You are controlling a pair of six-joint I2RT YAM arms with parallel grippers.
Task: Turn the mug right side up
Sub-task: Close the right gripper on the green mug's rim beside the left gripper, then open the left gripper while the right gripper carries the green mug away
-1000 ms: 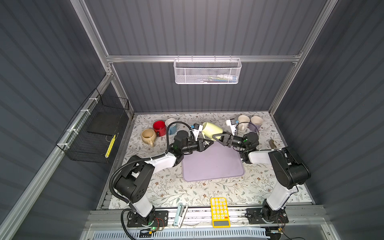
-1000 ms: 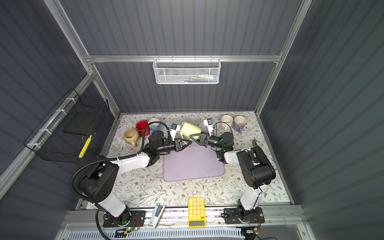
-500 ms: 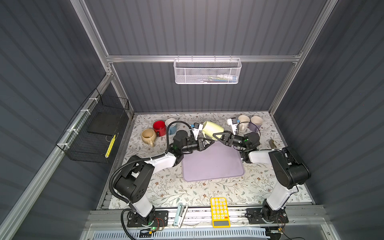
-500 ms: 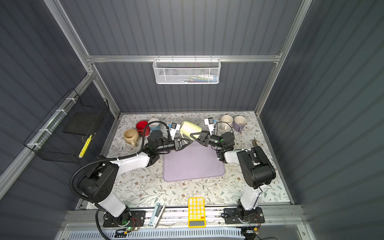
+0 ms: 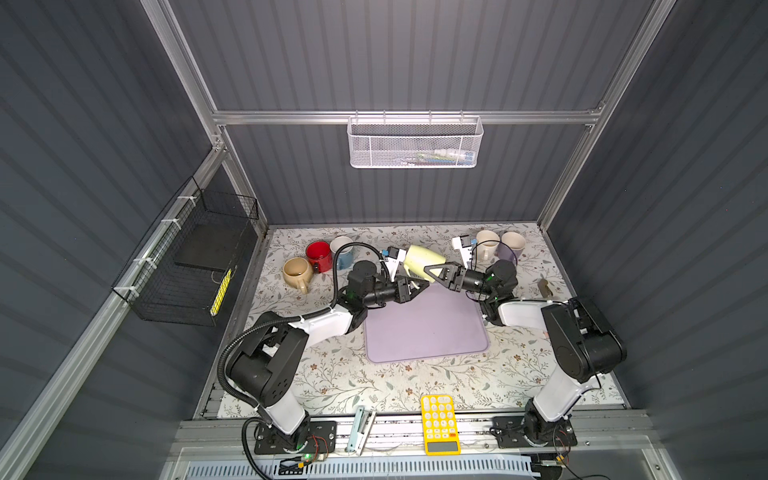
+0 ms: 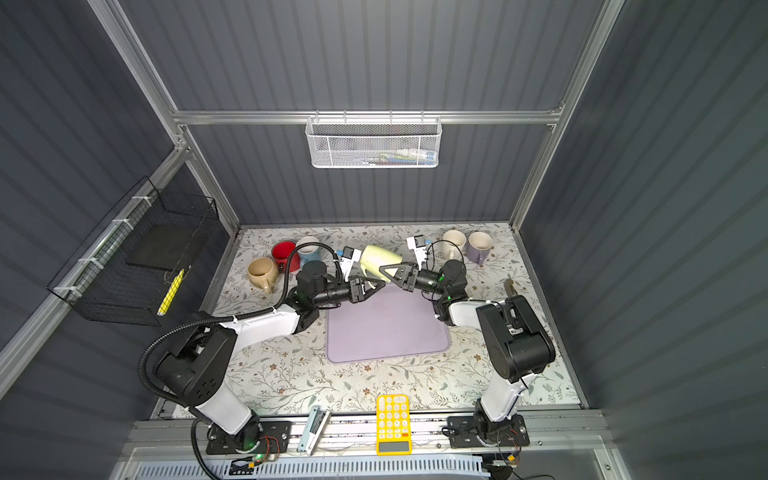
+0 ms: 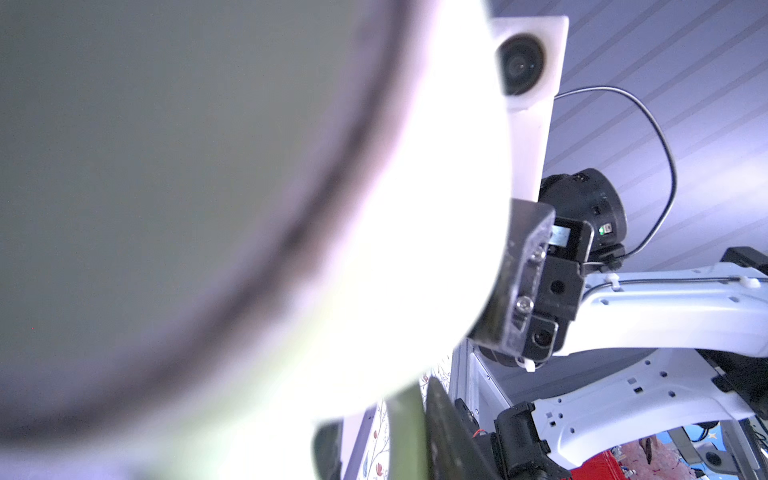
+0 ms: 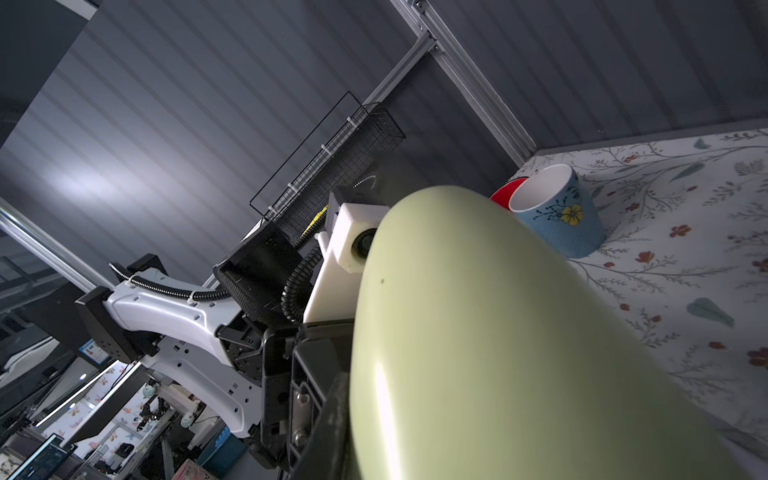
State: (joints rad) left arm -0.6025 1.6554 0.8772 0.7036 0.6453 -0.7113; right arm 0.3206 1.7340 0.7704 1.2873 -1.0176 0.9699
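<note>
Mug, pale green, hangs tilted in the air over the far edge of the purple mat. Its rounded closed end points toward the left arm's camera and its mouth, I judge, toward the right arm. At far left the tan mug, red mug and blue mug stand upright, well apart from it. The left gripper sits just under the mug; whether its jaws hold it or stand free I cannot tell. The right gripper is clamped on the mug's wall near the rim. The safe way looks to be drawing the left jaws clear, then rolling the right wrist until the mouth faces up. The mat below is bare. The cream mug and lilac mug stand apart at right, and the back wall is near.
</note>
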